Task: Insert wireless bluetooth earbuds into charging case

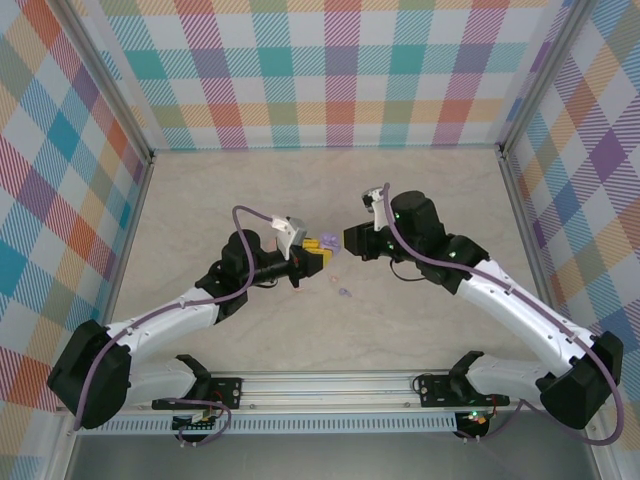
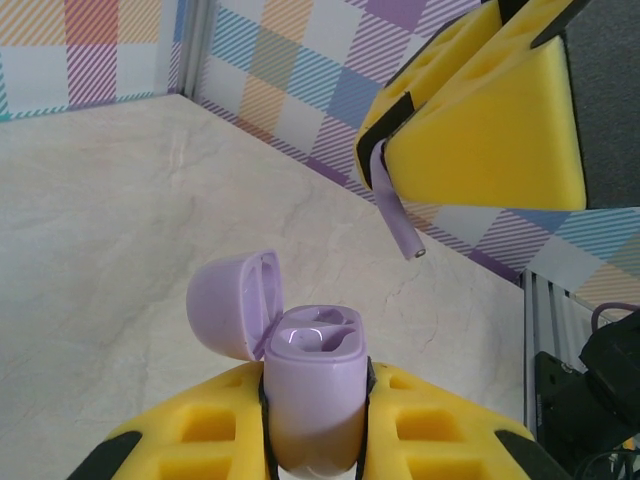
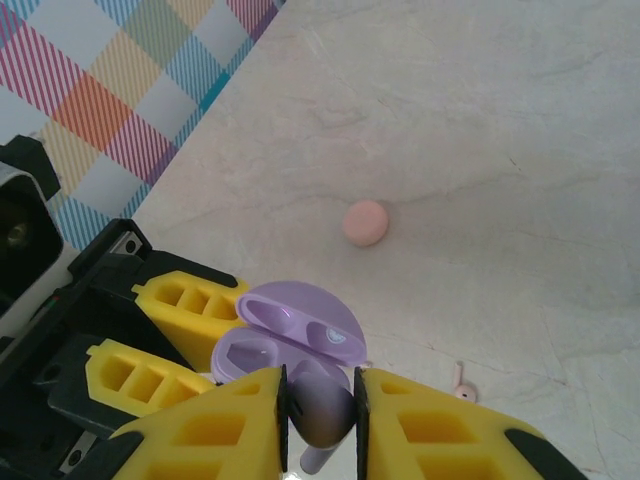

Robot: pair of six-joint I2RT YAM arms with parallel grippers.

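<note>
Pale marbled tabletop (image 1: 300,190), plaid walls all round. Left gripper (image 2: 315,385) pinches the purple charging case (image 2: 318,345) upright, its lid flipped open toward 10 o'clock. At 1 o'clock above it in the left wrist view, the right gripper (image 3: 320,385) has its jaws pressed on a purple earbud (image 2: 393,200), stem hanging down. A pink disc (image 3: 363,222) and a pink earbud (image 3: 462,385) lie loose on the table. Likely risks: the stem catches the case rim and the bud twists or drops; a hard push tips the case.

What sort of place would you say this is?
Probably a lab robot test cell: plaid-printed walls enclose a marble-look tabletop, with the left arm and right arm bolted to a metal rail.
</note>
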